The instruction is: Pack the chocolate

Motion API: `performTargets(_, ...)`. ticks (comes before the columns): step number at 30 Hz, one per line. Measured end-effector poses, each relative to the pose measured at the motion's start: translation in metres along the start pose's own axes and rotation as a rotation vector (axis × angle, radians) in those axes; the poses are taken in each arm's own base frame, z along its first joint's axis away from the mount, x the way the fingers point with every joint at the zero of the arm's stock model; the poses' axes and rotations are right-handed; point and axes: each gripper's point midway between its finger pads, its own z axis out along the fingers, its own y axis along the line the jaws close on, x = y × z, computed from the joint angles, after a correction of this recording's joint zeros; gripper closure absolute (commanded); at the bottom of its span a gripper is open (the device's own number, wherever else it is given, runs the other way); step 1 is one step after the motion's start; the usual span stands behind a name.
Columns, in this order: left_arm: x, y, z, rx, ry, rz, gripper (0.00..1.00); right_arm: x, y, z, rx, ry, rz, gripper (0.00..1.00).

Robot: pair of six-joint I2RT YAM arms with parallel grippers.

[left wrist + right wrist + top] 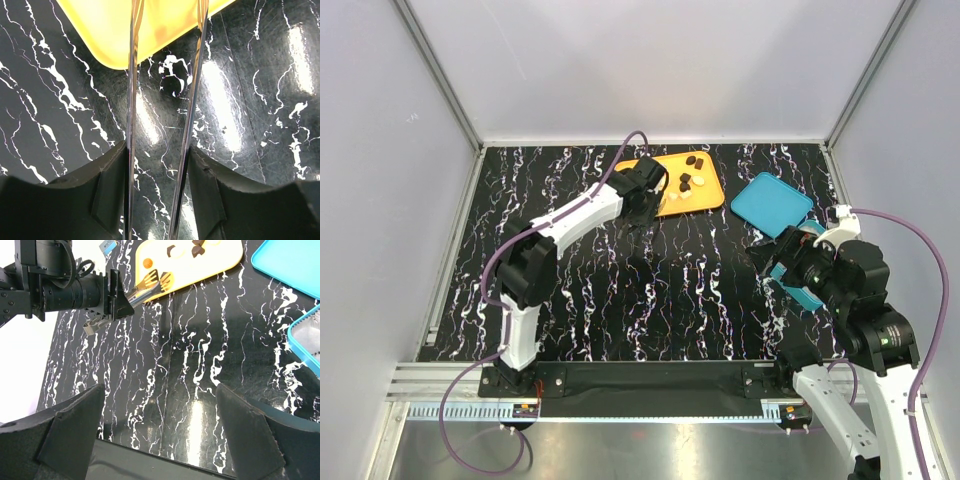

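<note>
Several tiny chocolates, dark brown (pixel 686 180) and cream-white (pixel 671 198), lie on the flat orange tray (pixel 713 192). They also show in the right wrist view (pixel 171 250). My left gripper (pixel 650 200) (pixel 157 150) is half closed on metal tongs (pixel 131 100) (pixel 150 282). The tong tips hang apart over the tray's near-left edge, with nothing between them. My right gripper (pixel 770 258) (pixel 159 390) is open and empty above bare table, beside the teal box (pixel 307 337).
The teal lid (pixel 772 203) lies flat between the tray and the teal box (pixel 805 292), which my right arm partly hides. The black marbled tabletop (pixel 620 300) is walled by white panels left, back and right.
</note>
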Motion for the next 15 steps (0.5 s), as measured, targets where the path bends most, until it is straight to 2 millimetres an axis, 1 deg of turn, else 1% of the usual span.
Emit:
performTargets(7,0.0033,0.0017,0.0082,-0.007,0.017,-0.001,0.49,0.0014,-0.0023,-0.0005,0.01,0.005,-0.007,0.0)
performTargets(15,-0.0051,0.0001,0.011,-0.004,0.004,-0.006,0.51,0.0008,-0.006,-0.0005,0.028,0.0,-0.018,0.0)
